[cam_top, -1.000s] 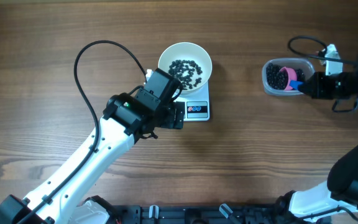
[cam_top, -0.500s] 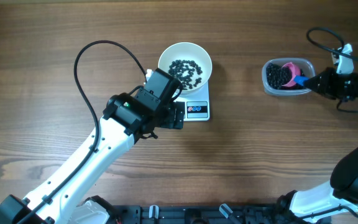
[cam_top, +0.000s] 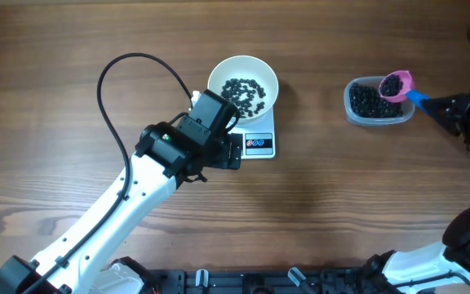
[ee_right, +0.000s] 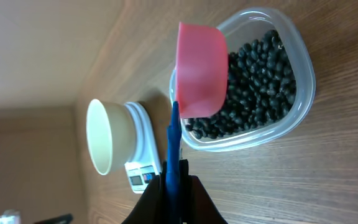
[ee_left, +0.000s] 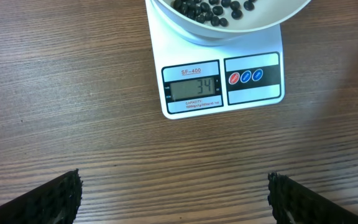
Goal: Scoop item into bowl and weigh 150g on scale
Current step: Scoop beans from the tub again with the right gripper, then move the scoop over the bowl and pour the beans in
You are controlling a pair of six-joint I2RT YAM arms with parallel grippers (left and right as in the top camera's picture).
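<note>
scoop [cam_top: 396,85] rose from the tub [cam_top: 357,116] at the tabletop's [cam_top: 341,204] far right edge, loaded with beans [cam_top: 245,91], right gripper [ee_right: 174,190] clamped on its handle [ee_right: 173,143]. bowl [cam_top: 215,75] waited on the scale [cam_top: 259,144], seemingly well short; left gripper [ee_left: 176,196] hovered, fingers apart.

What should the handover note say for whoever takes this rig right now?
Left hand: open, empty, hovering in front of the scale.
Right hand: shut on the blue handle of the pink scoop, which is full of black beans and held above one end of the clear tub.
Bowl sits on the scale with a thin layer of black beans. The display reads 34.
Done: a first portion is in the bowl.
Left: carry this scoop over, tip it in, and repeat until the display reads 150.
</note>
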